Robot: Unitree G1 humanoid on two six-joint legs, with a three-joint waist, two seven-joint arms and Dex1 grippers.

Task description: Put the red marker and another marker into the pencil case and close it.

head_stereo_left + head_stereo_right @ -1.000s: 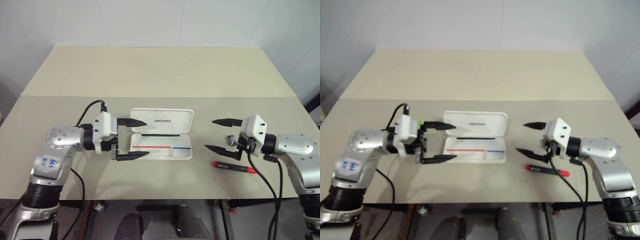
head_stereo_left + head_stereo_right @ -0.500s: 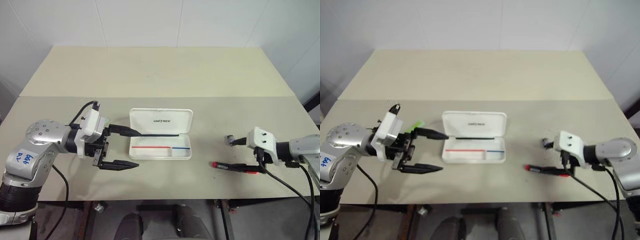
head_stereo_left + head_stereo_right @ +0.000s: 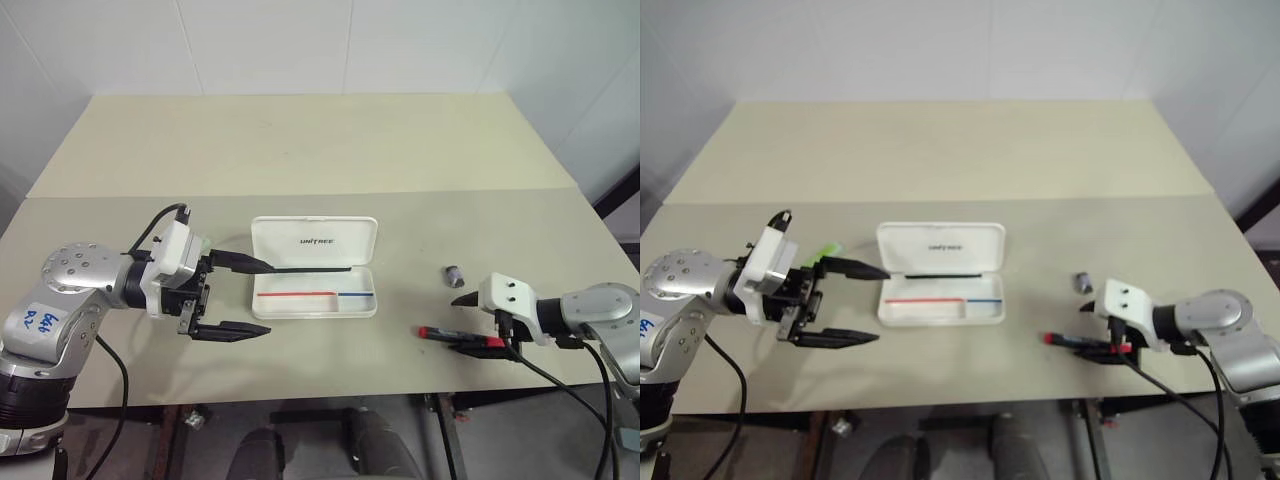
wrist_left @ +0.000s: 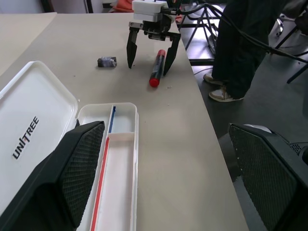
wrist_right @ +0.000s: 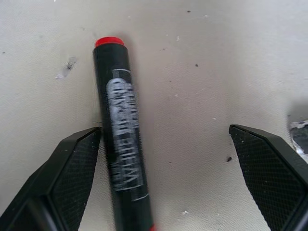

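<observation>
A pale beige bench (image 3: pixel 300 140) runs back to a white wall (image 3: pixel 260 45) of large panels with thin seams, and a straight seam (image 3: pixel 300 196) across the bench top splits it into a far and a near part. The light is even and soft, with only faint shadows on the bench top. In the left wrist view a person's dark trouser legs (image 4: pixel 240 53) and shoes (image 4: pixel 220 94) stand on a grey floor (image 4: pixel 269 106) just past the bench edge.

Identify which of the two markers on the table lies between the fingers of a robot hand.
The red marker, lying between the open right hand's fingers. The lime-green marker sits behind the left hand, outside its fingers.
</observation>
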